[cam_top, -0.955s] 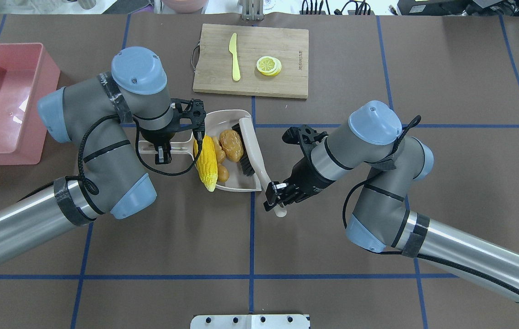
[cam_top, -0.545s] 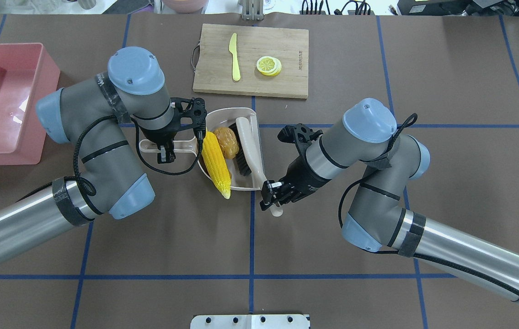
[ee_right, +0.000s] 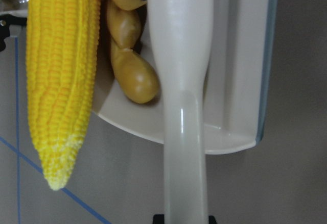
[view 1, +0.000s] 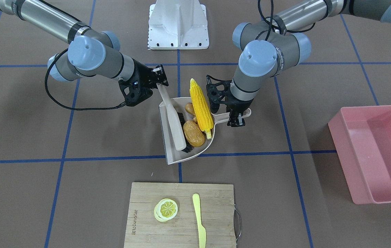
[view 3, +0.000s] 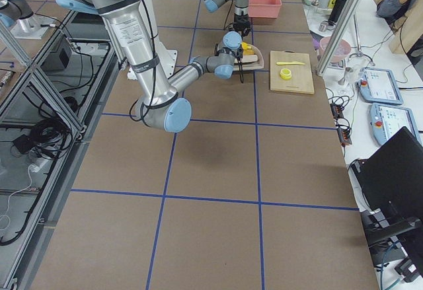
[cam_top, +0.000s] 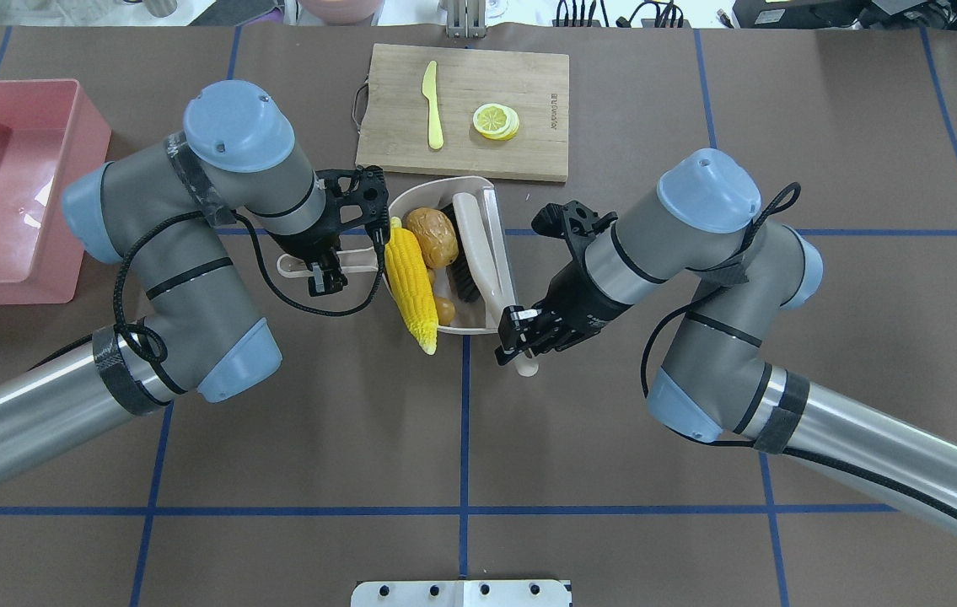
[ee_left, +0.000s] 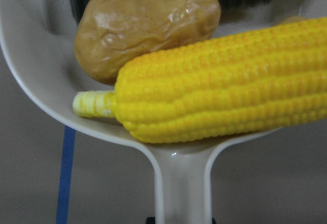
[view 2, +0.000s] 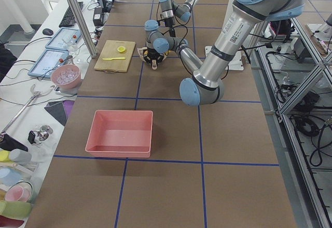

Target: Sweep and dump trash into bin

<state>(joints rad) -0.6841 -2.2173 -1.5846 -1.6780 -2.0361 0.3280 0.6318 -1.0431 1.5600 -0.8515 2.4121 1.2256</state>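
Trash is all in the dustpan (view 1: pixel 167 153); sweeping looks finished and the carry to the bin not yet begun.

Front view: corn (view 1: pixel 201 108) lies against the handle-side wall, its tip poking past the rim towards the robot. Potato (view 1: pixel 194 133) and ginger (view 1: pixel 190 108) are wedged between the corn and the brush (view 1: pixel 173 120). The brush runs along the pan's open lip, which I read as a gate to stop the load rolling back out. Left gripper (view 1: pixel 236 119) is clamped on the pan handle, and right gripper (view 1: pixel 159 81) is clamped on the brush handle. Bin (view 1: pixel 345 162) stands well apart on the left arm's side, with nothing in it.

Overhead: the layout is the same. The pan sits just short of the board (cam_top: pixel 461 110), which carries the knife (cam_top: pixel 432 105) and lemon (cam_top: pixel 495 120). Leave those alone.

Side views: the arms are too small to judge either grip. The bin rests open side up on the bench (view 2: pixel 171 186).

Left wrist: the pan handle runs straight down into the gripper. The corn lies across the handle root with the potato behind it. I can't tell whether the pan is off the bench.

Right wrist: the brush handle is centred. The ginger is tucked beside it, and the corn tip overhangs the rim.

The corn is your risk. Lift level and hold the brush at the lip until you're over the bin.
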